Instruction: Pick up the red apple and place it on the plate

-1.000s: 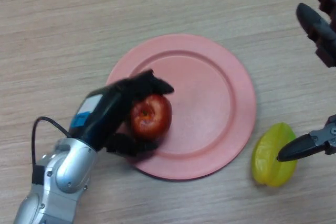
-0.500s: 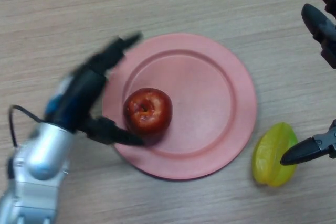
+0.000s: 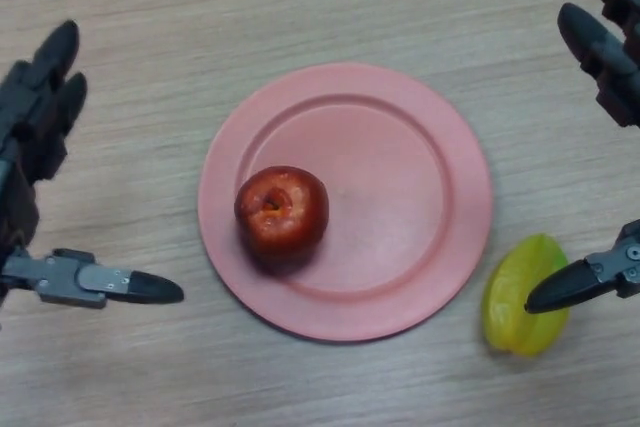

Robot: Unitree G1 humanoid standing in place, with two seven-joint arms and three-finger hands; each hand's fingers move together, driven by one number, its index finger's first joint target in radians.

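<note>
The red apple [image 3: 282, 210] sits on the left part of the pink plate [image 3: 420, 177], stem side up, with nothing touching it. My left hand [image 3: 35, 117] is at the left edge of the head view, well clear of the plate. It is open, with fingers straight and the thumb [image 3: 105, 284] pointing toward the plate. My right hand [image 3: 605, 52] is at the right edge, open and empty, with its thumb [image 3: 580, 284] over the yellow fruit.
A yellow star fruit [image 3: 520, 297] lies on the wooden table [image 3: 150, 7] just right of the plate's lower right rim, partly under my right thumb.
My left hand has let go of the apple and drawn back to the left, off the plate. The apple stays on the plate. The right hand has barely moved.
</note>
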